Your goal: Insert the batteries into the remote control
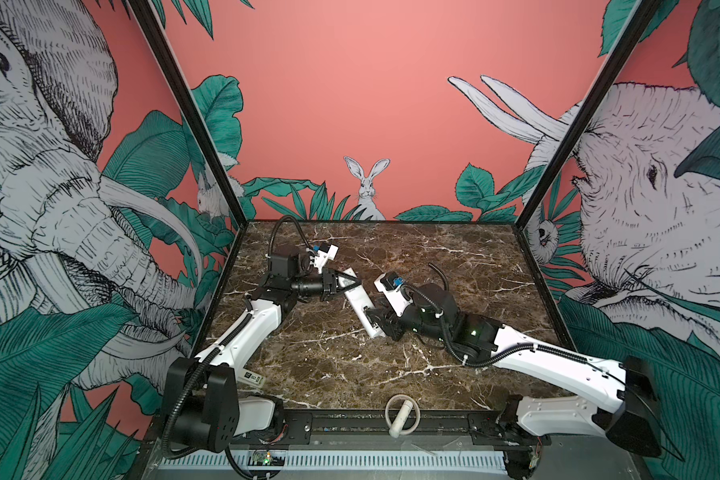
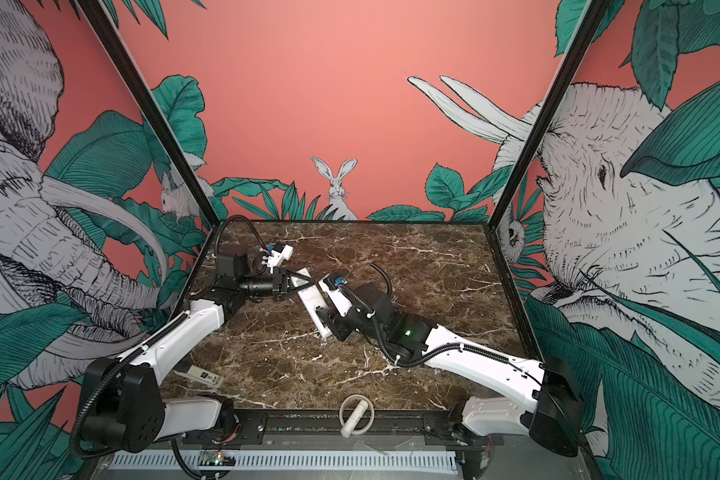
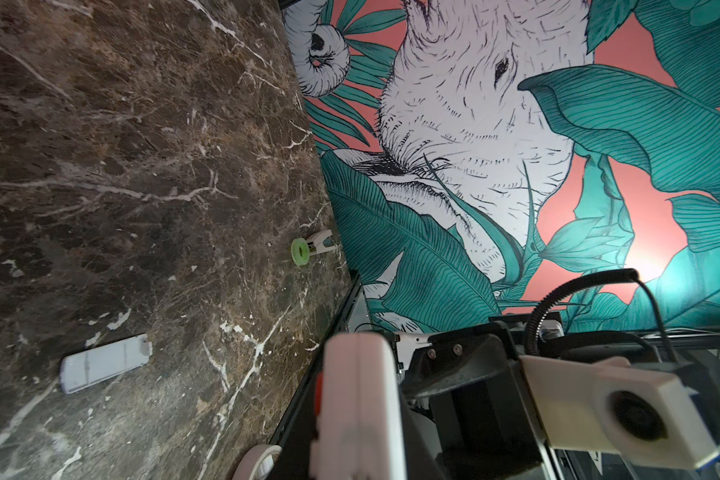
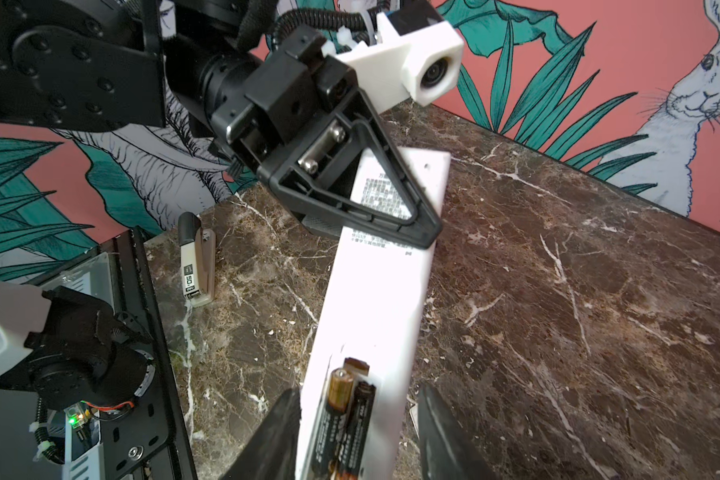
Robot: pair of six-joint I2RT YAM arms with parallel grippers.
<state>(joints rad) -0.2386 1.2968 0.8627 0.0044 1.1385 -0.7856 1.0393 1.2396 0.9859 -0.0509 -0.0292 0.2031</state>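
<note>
At remote control (image 4: 375, 291) bay | left jaws clamp far end, right jaws spread astride | risk: batteries (image 4: 346, 399) could spill if remote tilts

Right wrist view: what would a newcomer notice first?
Two batteries sit side by side in the open compartment of the white remote control, which is back-up at the middle of the marble table. The left fingers pinch its far end. The right fingers straddle the battery end, apart.
</note>
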